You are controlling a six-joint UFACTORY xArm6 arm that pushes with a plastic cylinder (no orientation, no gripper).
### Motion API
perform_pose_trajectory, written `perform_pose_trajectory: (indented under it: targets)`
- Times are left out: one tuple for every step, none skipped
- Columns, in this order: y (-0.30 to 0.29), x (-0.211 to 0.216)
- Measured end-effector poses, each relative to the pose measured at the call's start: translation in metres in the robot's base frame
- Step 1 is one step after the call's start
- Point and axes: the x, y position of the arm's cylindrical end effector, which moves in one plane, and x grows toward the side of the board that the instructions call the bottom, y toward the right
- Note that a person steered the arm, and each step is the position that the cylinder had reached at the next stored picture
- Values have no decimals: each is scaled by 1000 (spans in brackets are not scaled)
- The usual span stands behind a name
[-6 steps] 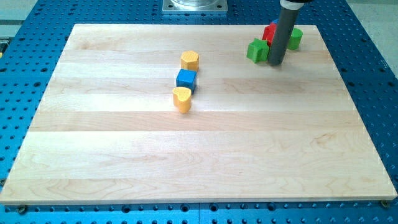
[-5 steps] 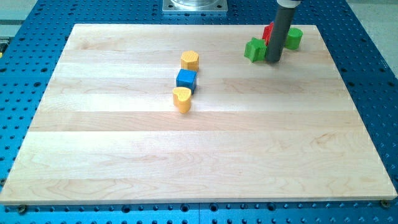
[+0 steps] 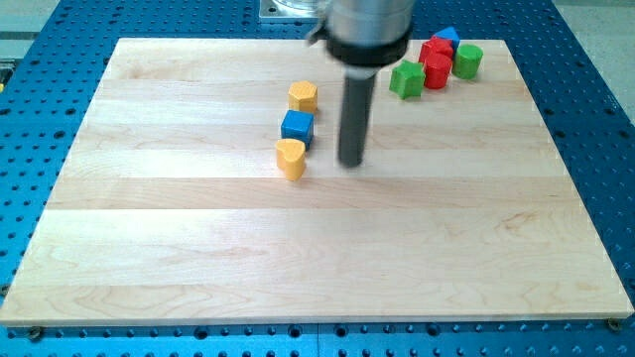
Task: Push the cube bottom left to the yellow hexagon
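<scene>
A blue cube (image 3: 297,127) sits near the board's middle, just below the yellow hexagon (image 3: 304,96) and just above a yellow heart-shaped block (image 3: 291,158). The three form a near-vertical column, close together. My tip (image 3: 350,162) rests on the board to the right of the yellow heart and lower right of the blue cube, a short gap away from both.
At the view's top right a cluster holds a green star-like block (image 3: 406,79), red blocks (image 3: 435,65), a green cylinder (image 3: 467,60) and a blue block (image 3: 446,37) partly behind the red ones. The wooden board (image 3: 179,248) lies on a blue perforated table.
My tip has moved from beside the top-right cluster down and to the left, to a spot right of the yellow heart. The yellow blocks and the blue cube have not moved.
</scene>
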Motion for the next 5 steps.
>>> perform_pose_trajectory:
  targets:
    - [-2, 3]
    - [-2, 33]
    - [21, -4]
    - [21, -28]
    - [4, -55]
